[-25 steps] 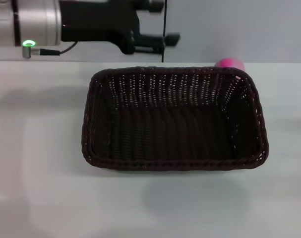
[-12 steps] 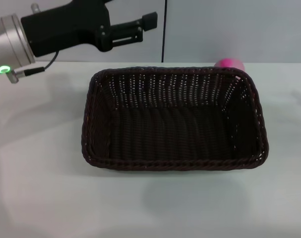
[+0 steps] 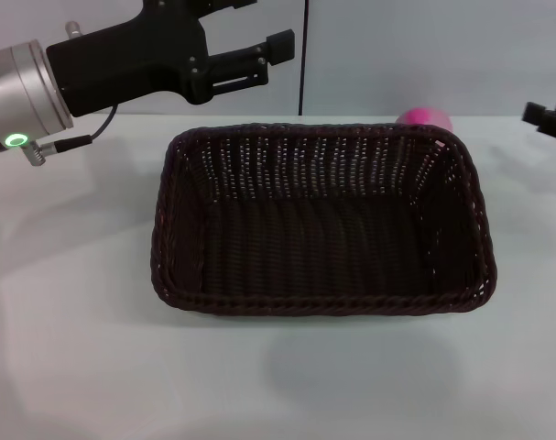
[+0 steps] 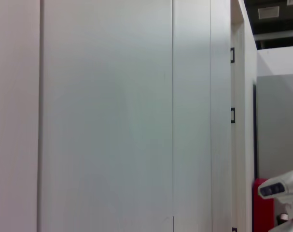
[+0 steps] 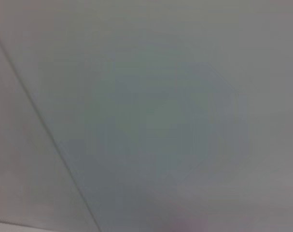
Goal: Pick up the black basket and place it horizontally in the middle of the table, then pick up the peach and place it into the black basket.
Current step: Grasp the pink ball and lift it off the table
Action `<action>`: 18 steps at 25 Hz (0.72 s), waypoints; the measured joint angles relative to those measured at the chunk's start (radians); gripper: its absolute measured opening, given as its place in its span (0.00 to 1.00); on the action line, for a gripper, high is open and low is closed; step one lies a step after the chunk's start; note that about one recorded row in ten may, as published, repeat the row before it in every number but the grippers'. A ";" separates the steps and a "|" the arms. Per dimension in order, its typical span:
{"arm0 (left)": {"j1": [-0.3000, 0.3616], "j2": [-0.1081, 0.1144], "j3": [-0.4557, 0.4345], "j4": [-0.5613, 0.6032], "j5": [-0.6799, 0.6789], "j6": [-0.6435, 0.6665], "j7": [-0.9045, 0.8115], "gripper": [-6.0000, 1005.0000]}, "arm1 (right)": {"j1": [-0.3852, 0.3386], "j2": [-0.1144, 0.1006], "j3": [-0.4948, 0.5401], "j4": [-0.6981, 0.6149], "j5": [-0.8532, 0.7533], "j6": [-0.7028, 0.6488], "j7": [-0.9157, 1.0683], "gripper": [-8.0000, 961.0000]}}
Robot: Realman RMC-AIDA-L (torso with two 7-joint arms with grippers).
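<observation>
Right tool (image 3: 550,119) newly at edge, cropped, state unclear; left tool (image 3: 259,27) apart; peach (image 3: 425,117) half-hidden behind black basket (image 3: 320,225).

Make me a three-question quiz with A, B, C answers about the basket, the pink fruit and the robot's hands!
1. Where is the peach?
A. Inside the basket
B. On the table behind the basket's far right corner
C. In a gripper

2. What colour is the basket?
A. Very dark brown-black
B. White
C. Pink

3. What is the left gripper doing?
A. Squeezing the peach
B. Holding the basket's rim
C. Open, holding nothing, above the table

Answers:
1. B, since only its pink top peeks over the far rim.
2. A, as the head view shows dark woven wicker.
3. C, because its fingers are spread in the air past the basket's far left corner; the right gripper just peeks in at the right edge.
</observation>
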 joint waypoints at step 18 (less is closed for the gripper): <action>-0.018 0.000 0.002 -0.048 -0.025 -0.001 0.019 0.80 | 0.062 0.065 -0.085 0.090 0.004 0.162 -0.124 0.63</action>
